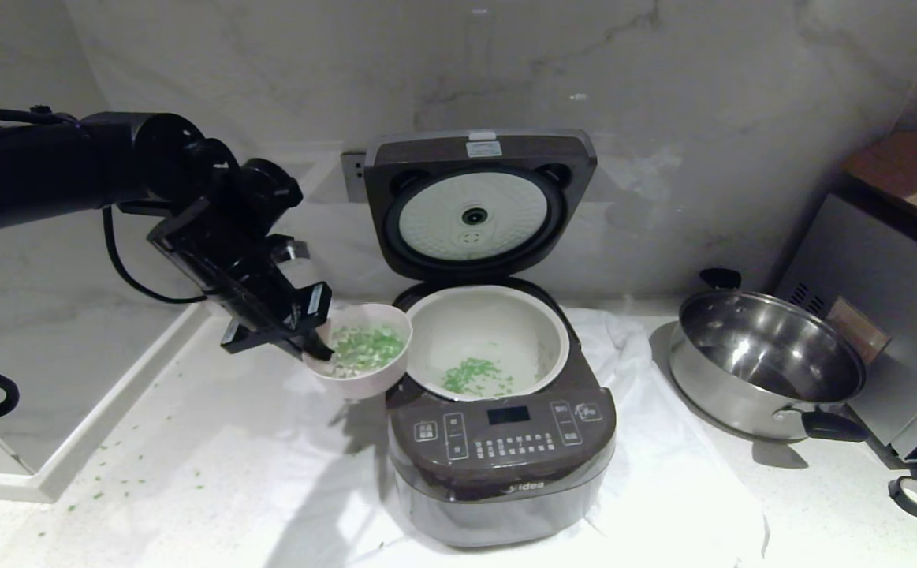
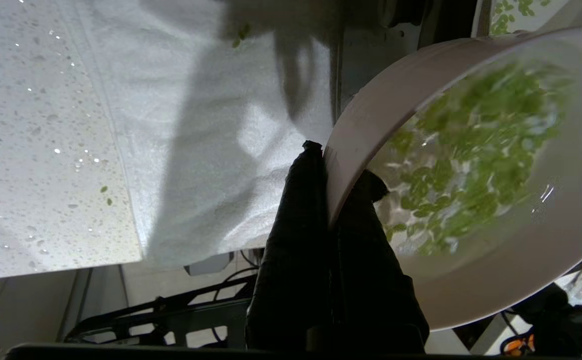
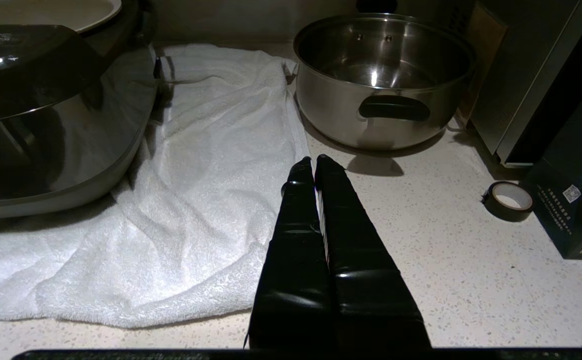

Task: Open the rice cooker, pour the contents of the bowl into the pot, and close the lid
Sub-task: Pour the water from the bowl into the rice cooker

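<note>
The dark rice cooker stands on a white towel with its lid raised upright. Its cream pot holds a small patch of green bits. My left gripper is shut on the near rim of the pale pink bowl, held just left of the pot's rim and tilted a little toward it. Chopped green contents still lie in the bowl; one finger is outside the wall, the other inside. My right gripper hovers shut and empty over the counter by the towel's edge.
A steel pan with black handles sits right of the cooker, beside a grey appliance. A tape roll lies at the front right. Green bits are scattered on the counter at the left, near a raised ledge.
</note>
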You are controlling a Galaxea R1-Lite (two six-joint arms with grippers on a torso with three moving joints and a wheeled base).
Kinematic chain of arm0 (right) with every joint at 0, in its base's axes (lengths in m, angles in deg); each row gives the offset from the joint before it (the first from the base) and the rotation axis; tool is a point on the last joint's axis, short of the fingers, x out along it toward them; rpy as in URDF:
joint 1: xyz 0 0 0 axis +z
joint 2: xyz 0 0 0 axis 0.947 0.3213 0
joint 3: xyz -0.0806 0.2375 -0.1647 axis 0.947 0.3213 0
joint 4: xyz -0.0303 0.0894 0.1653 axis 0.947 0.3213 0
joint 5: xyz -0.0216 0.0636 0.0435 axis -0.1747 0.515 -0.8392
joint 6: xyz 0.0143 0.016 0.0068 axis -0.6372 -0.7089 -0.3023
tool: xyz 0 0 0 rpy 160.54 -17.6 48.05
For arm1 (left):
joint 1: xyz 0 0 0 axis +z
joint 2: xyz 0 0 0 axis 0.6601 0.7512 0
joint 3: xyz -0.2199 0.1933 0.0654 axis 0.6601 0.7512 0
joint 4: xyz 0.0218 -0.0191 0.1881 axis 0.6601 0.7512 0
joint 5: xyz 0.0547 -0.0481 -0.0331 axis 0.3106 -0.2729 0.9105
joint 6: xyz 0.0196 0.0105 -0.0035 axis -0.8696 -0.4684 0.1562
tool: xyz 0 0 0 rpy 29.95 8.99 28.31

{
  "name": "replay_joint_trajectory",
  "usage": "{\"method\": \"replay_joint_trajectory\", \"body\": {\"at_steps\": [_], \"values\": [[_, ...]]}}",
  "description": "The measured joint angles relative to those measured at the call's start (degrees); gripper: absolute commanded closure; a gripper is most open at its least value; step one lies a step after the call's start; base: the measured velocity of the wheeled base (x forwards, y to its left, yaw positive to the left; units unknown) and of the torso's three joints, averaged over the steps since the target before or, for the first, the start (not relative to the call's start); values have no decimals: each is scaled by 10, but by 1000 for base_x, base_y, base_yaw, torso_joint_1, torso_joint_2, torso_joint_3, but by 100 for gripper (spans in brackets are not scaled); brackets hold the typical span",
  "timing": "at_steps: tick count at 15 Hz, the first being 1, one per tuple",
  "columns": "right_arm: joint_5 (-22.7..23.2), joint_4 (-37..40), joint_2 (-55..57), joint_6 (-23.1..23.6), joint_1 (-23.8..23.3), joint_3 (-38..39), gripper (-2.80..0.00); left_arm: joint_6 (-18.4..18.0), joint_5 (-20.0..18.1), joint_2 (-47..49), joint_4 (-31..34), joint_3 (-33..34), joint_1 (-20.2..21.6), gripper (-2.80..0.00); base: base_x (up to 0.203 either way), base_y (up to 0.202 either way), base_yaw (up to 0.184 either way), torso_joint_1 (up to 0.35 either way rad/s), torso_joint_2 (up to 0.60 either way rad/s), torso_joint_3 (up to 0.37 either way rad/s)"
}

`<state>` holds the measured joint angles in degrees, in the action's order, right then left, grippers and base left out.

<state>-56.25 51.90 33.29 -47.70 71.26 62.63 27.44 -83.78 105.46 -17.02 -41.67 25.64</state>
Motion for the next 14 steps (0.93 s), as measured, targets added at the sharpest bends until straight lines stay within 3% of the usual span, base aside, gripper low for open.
{"method": "replay_joint_trajectory", "body": {"at_steps": [5,14], "values": [[0,0,0,0,0,0,0,52,0,12,-39,0,-13,0,0,0,0,0,0,0],[0,0,0,0,0,0,0,87,0,28,-80,-5,-32,0,0,0,0,0,0,0]]}}
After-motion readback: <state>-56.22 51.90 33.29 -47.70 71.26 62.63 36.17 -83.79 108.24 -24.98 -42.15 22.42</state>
